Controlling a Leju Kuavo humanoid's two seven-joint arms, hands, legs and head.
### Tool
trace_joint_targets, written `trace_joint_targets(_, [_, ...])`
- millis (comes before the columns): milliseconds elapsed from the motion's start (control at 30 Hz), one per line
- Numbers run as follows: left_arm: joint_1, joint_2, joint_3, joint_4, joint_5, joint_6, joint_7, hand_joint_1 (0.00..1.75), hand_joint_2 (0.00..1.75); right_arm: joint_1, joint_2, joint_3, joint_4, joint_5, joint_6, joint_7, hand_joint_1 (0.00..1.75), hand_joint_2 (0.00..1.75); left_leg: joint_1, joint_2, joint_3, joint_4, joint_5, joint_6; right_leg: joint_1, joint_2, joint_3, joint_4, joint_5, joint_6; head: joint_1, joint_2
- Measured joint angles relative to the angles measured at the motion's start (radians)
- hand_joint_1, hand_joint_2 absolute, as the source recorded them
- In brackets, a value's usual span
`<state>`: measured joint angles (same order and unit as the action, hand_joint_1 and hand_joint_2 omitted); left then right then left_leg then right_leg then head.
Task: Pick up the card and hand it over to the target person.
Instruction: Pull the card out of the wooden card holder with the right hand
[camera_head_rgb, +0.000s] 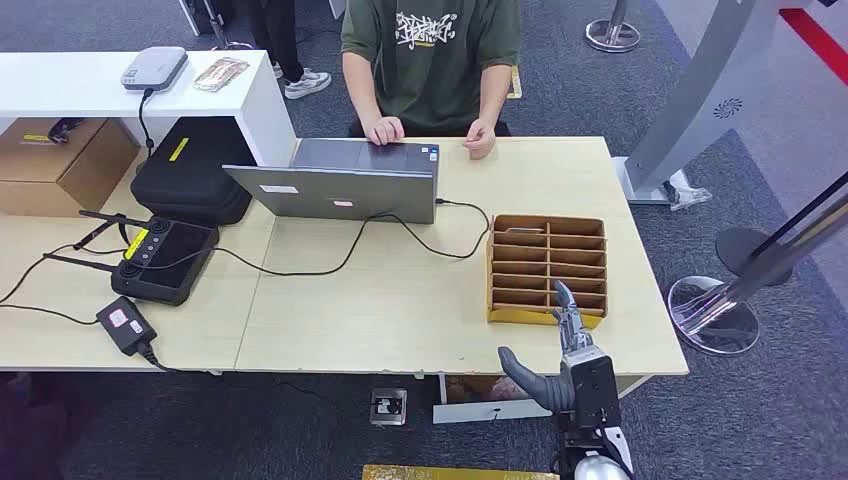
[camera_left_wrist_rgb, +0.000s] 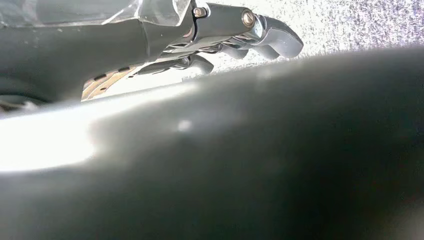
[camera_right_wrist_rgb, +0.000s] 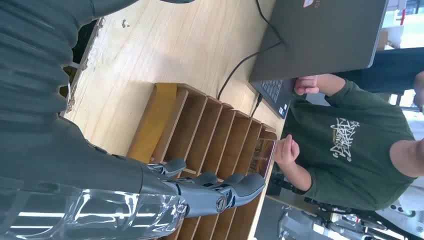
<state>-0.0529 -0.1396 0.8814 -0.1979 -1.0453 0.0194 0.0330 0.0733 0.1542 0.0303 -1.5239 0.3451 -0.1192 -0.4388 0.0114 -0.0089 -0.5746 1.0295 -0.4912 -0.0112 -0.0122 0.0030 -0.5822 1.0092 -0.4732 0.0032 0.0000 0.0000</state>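
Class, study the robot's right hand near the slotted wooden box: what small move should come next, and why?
Probably reach the right hand forward over the wooden box toward the card in its far slot; the hand holds nothing, fingers apart, at the box's near edge.

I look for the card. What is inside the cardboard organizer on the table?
The cardboard organizer has two columns of slots that look mostly empty from the head view. In the right wrist view, a card stands in a far slot. The right hand covers part of the nearest slots.
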Motion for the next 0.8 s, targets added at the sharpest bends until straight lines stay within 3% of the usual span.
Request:
trace_joint_targets(100, [0.001, 0.003, -0.007, 0.001, -0.008, -0.002, -0.004, 0.00, 0.00, 0.007, 0.000, -0.004, 0.000, 0.004, -0.004, -0.002, 0.00, 1.75, 0.000, -0.001, -0.001, 0.000, 0.000, 0.000, 0.000, 0.000, -0.001, 0.001, 0.000, 0.000, 0.000, 0.000])
trace_joint_targets(200, [0.002, 0.005, -0.009, 0.001, -0.018, -0.006, -0.005, 0.00, 0.00, -0.001, -0.011, -0.006, -0.003, 0.098, -0.060, 0.010, 0.00, 1.75, 0.000, -0.001, 0.000, 0.000, 0.000, 0.000, 0.000, -0.001, 0.000, 0.000, 0.000, 0.000, 0.000, 0.000])
trace_joint_targets(333, [-0.001, 0.006, -0.015, 0.002, -0.039, -0.008, -0.001, 0.00, 0.00, -0.074, -0.070, 0.000, 0.037, 0.458, -0.153, 0.193, 0.00, 1.75, 0.000, 0.001, 0.000, 0.000, 0.000, 0.000, 0.000, 0.001, 0.000, 0.000, 0.001, 0.000, 0.000, 0.000])
trace_joint_targets(433, [-0.005, 0.007, -0.013, 0.002, -0.044, -0.007, -0.004, 0.00, 0.00, -0.140, -0.106, 0.001, 0.093, 0.682, -0.166, 0.317, 0.00, 1.75, 0.000, 0.001, -0.002, 0.001, 0.000, 0.000, 0.000, 0.001, -0.002, 0.001, 0.001, 0.000, 0.000, 0.000])
trace_joint_targets(567, [-0.007, 0.007, -0.009, 0.002, -0.045, -0.008, -0.006, 0.00, 0.00, -0.178, -0.119, 0.008, 0.134, 0.740, -0.164, 0.334, 0.00, 1.75, 0.000, 0.001, -0.001, 0.000, 0.001, 0.000, 0.000, 0.001, -0.001, 0.000, 0.001, 0.000, 0.000, 0.000])
trace_joint_targets(800, [-0.016, 0.011, 0.026, 0.005, -0.037, -0.006, 0.000, 0.00, 0.00, -0.464, -0.162, 0.117, 0.414, 0.923, -0.179, 0.399, 0.00, 1.75, 0.000, 0.006, 0.000, 0.001, 0.001, 0.000, 0.000, 0.006, -0.002, 0.001, 0.003, 0.000, 0.000, 0.000])
